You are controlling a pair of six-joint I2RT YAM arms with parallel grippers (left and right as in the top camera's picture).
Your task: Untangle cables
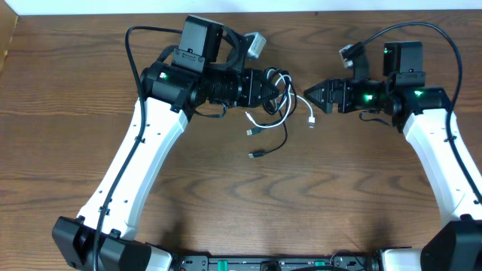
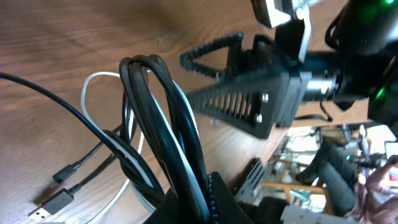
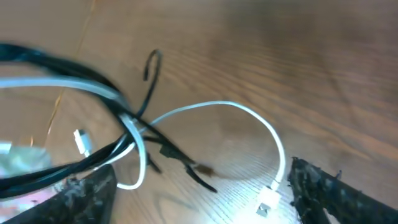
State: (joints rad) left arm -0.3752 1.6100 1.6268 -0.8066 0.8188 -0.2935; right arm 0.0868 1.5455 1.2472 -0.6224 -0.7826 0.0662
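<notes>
1. Brown wooden table fills the overhead view.
2. Left of center, the left gripper is clamped on the looped cable bundle.
3. From it the black cable trails toward lower center, with its plugs hanging above the wood.
4. The white cable ends just right of that.
5. Right of center, the right gripper has its fingers spread apart and holds nothing.

Overhead: left gripper tips buried in the loops of black cable and white cable; crossings too small to sort out. Left wrist: both cables leave by the bottom edge, grip point cut off. Right wrist: whole view blurred; cables run off the left edge; right gripper fingers show only at the bottom corners.
</notes>
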